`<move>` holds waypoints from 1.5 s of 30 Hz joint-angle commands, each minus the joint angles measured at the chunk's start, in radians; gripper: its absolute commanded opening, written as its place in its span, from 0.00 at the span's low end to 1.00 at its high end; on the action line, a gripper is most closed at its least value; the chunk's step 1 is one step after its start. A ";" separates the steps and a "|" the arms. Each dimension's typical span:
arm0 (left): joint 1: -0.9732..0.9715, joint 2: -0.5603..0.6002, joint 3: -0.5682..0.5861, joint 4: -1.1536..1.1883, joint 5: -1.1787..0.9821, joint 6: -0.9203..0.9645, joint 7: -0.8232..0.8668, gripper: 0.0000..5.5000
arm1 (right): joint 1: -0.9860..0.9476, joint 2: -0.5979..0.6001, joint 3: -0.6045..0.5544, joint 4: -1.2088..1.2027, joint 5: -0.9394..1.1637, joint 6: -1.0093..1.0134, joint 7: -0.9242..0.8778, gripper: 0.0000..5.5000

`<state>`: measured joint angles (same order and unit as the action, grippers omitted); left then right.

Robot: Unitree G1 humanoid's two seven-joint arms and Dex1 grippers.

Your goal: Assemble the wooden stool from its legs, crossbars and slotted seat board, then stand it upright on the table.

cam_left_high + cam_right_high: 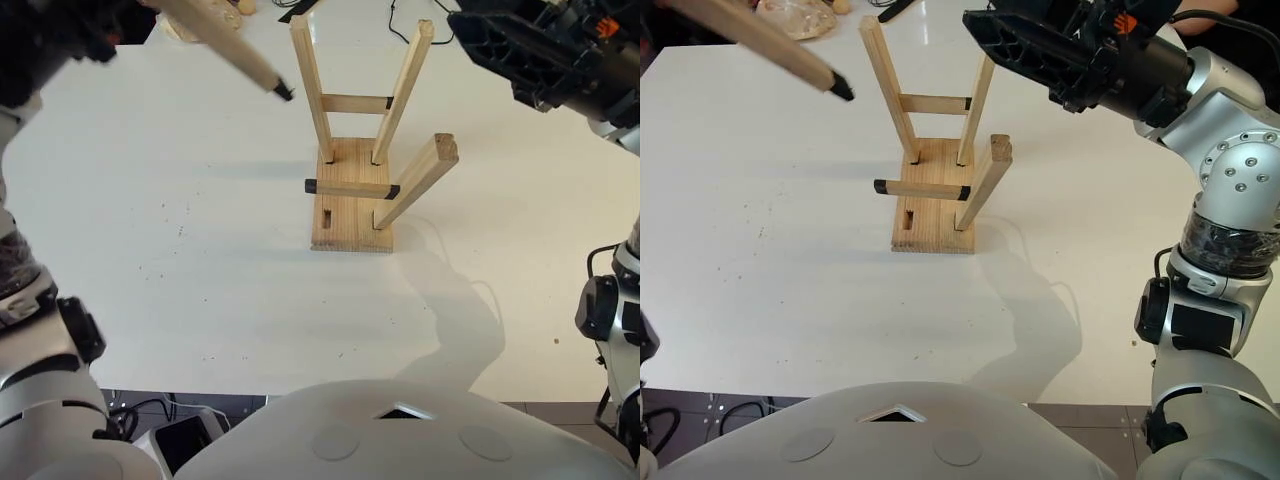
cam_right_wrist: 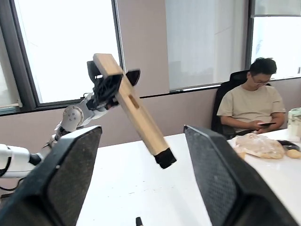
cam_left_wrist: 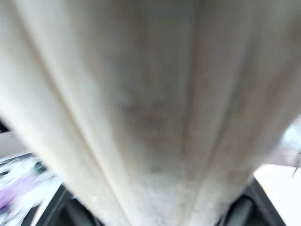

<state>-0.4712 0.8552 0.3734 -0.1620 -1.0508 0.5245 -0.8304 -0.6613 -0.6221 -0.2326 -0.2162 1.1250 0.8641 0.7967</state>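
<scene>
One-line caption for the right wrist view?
Open right claw frames the left claw holding a wooden leg aloft.

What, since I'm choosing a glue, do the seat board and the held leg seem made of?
Both look like pale, unfinished wood: the seat board shows grain lines, the held leg is matte. Its black tip may be rubber or plastic.

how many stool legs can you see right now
4. Three stand in the seat board: the far-left leg, the far-right leg and the near-right leg. The fourth leg is held in the air by the left hand. None looks hidden.
</scene>
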 commanded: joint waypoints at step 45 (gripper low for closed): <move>0.337 -0.354 -0.382 -0.029 0.448 -0.315 -0.260 0.37 | -0.065 0.049 0.058 0.282 -0.334 -0.122 0.054 0.58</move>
<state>-0.1679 0.4751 0.0125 -0.1863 -0.6365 0.1950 -1.0727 -0.7010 -0.5771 -0.1654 0.0649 0.8033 0.7518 0.8530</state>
